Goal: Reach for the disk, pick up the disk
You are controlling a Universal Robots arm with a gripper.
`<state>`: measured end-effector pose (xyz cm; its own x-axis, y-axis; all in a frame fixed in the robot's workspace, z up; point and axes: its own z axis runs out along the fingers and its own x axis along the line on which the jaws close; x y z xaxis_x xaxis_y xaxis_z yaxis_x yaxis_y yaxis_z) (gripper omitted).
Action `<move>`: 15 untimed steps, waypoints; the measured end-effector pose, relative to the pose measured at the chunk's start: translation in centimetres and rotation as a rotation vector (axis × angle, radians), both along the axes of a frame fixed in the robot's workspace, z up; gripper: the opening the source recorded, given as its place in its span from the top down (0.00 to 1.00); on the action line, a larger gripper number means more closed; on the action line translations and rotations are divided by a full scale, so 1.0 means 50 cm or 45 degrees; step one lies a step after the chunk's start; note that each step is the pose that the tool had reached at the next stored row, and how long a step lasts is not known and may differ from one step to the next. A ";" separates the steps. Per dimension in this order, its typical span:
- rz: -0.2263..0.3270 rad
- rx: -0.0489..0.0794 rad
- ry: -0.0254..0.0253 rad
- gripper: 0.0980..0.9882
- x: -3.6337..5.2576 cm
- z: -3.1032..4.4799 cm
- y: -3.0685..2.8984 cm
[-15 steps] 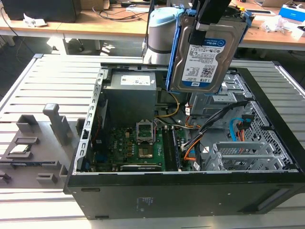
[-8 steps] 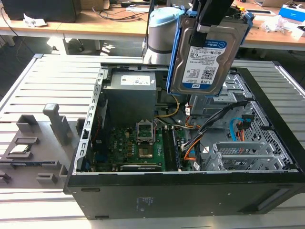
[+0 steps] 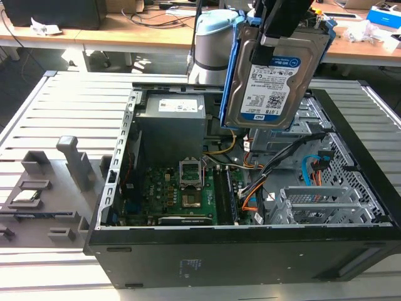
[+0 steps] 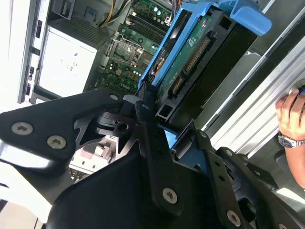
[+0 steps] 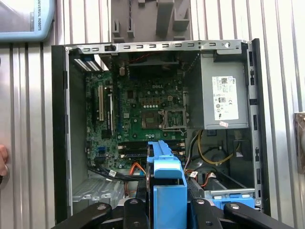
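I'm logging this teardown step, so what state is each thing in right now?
disk: lifted clear above the case, label facing out, held tilted.
gripper: shut on the disk's top edge.
computer case: side panel off, lying open.
processor socket: latch open, empty.

disk (image 3: 276,78) held aloft by jaws, open computer case (image 3: 351,188) below

Silver disk (image 3: 272,81) with white-and-blue label, blue rails; green motherboard (image 3: 178,194); black case (image 3: 238,251).
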<state>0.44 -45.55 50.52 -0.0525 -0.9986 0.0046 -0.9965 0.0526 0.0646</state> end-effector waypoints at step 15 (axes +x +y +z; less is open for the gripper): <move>0.000 0.000 0.0000 0.70 0.000 0.000 -0.065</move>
<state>0.43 -48.80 50.52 -0.0525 -0.9986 0.0047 -0.9965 0.0527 0.0646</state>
